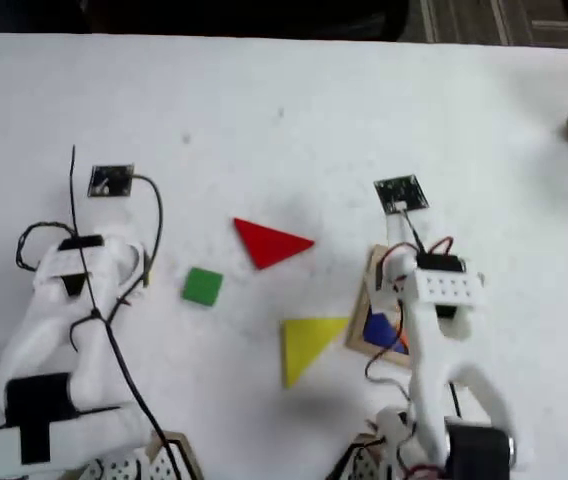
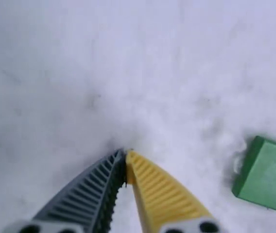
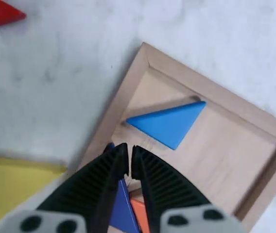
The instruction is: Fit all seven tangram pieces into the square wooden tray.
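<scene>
- Tray (image 3: 128, 92): pale wood, square, blue triangle (image 3: 169, 124) inside.
- Left gripper (image 2: 125, 158): fingers pressed together, empty, beside green square (image 2: 267, 177).
- Right gripper (image 3: 128, 155): fingers nearly touching, over tray's rim.

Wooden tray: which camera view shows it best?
The right wrist view: there the wooden tray shows its frame and floor, with a blue triangle inside. In the high view the right arm covers most of it. The left wrist view faces the table beside the green square.
</scene>
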Tool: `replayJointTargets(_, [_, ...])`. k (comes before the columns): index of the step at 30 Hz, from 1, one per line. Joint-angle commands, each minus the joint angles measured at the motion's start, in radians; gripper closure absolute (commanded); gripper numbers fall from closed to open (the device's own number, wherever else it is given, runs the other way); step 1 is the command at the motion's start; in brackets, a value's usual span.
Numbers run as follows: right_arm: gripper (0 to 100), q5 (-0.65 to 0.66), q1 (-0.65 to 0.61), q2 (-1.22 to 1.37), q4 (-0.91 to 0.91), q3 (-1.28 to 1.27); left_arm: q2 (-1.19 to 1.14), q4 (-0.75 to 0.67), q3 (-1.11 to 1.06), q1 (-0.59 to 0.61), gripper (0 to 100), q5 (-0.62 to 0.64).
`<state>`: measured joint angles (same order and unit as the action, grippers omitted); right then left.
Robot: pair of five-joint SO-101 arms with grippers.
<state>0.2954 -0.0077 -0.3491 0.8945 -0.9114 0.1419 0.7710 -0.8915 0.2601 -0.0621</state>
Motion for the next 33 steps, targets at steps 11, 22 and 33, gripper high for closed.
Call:
replayJointTargets(11, [98.1, -0.008, -0.004, 0.378, -0.022, 0.347, -0.005, -0.035, 0.051, 0.013, 98, -0.005])
replayJointTargets(22, [98.1, -0.040, -0.004, 0.387, 0.101, 0.497, -0.005, -0.035, 0.052, 0.012, 98, -0.005])
replayJointTargets(33, [98.1, 0.014, 0.220, 0.239, 0.134, 0.358, -0.005, -0.035, 0.054, 0.013, 98, -0.005])
